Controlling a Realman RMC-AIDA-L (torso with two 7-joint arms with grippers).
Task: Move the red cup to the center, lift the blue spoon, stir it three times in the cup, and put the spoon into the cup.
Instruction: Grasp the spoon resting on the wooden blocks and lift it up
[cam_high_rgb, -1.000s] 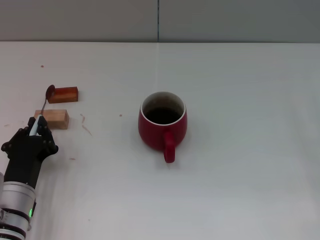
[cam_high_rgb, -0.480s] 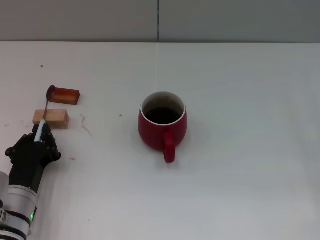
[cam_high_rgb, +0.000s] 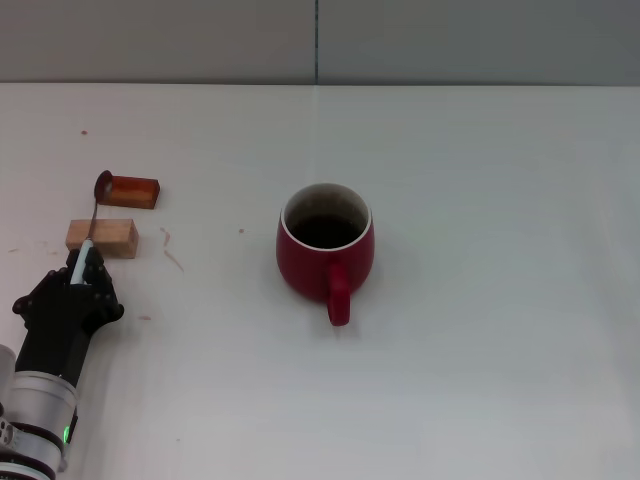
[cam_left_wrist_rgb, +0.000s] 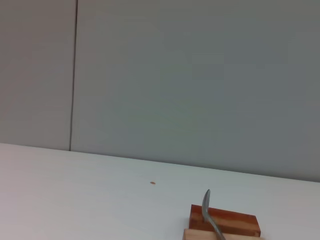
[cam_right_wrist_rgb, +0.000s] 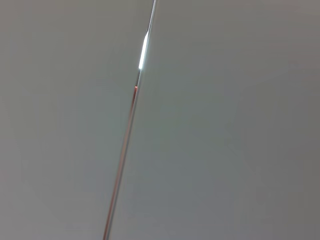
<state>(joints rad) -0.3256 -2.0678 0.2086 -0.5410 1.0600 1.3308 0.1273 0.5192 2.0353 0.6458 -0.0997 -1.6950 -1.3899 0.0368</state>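
Note:
The red cup (cam_high_rgb: 325, 245) stands upright near the middle of the white table (cam_high_rgb: 480, 300), with its handle pointing toward me. The blue spoon (cam_high_rgb: 93, 215) lies at the far left. Its grey bowl leans on a red-brown block (cam_high_rgb: 133, 190) and its neck crosses a pale wooden block (cam_high_rgb: 103, 236). My left gripper (cam_high_rgb: 82, 262) is at the table's left front, shut on the spoon's pale blue handle end. The left wrist view shows the spoon's neck and bowl (cam_left_wrist_rgb: 209, 215) over both blocks. My right gripper is out of view.
The two small blocks sit close together at the far left, well away from the cup. The red-brown block (cam_left_wrist_rgb: 232, 220) lies behind the pale one (cam_left_wrist_rgb: 200, 235). A grey wall (cam_high_rgb: 450, 40) runs along the table's far edge.
My left gripper has moved down, a little back toward me and to the right with the spoon handle. The red-brown block has turned slightly. The cup has not moved.

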